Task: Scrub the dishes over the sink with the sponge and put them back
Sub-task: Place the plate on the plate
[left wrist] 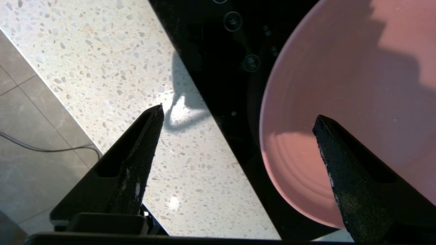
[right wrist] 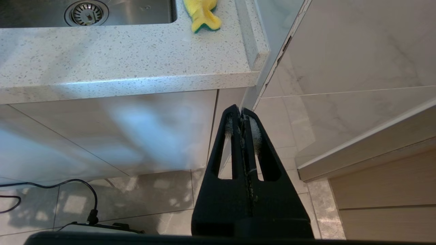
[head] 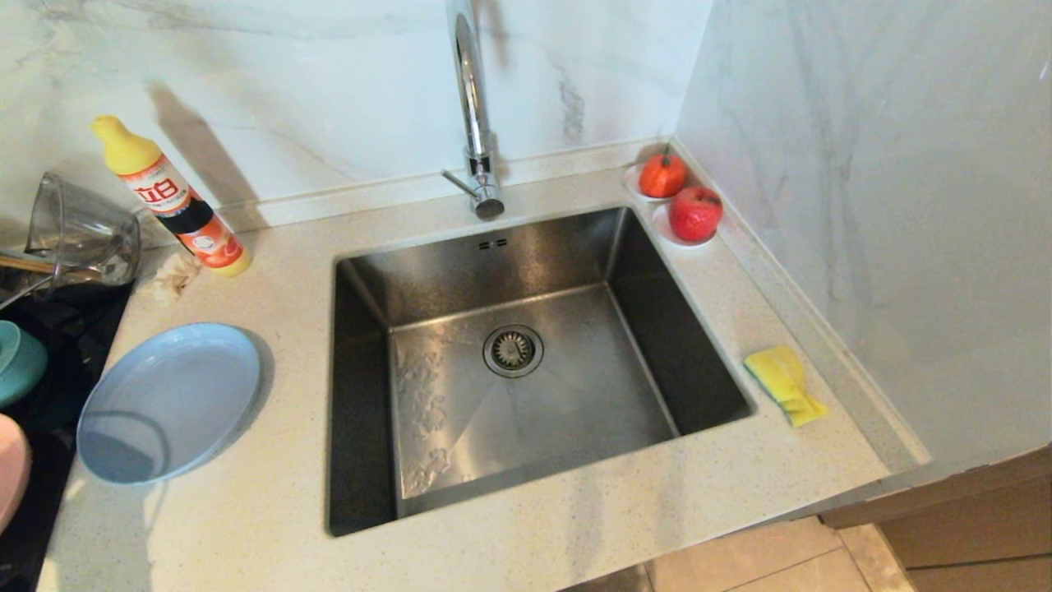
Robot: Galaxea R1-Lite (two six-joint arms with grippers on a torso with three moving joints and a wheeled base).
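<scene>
hovering over the pink plate [left wrist: 340, 102] on the black cooktop [left wrist: 218, 85], my left gripper [left wrist: 238, 115] stands spread wide and holds nothing. the grey-blue plate [head: 168, 401] lies on the counter [head: 246, 526] left of the sink [head: 526, 362], the teal bowl [head: 18, 362] past it. the sponge [head: 785, 384] sits right of the sink. the soap bottle [head: 173, 197] shows "立白". my right gripper [right wrist: 242, 115] hangs pressed closed out past the counter edge.

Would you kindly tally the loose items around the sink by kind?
Dishes: 3 (blue plate, pink plate, teal bowl)
Sponge: 1
Detergent bottle: 1
Glass jug: 1
Red fruits: 2 ()
Total: 8
</scene>
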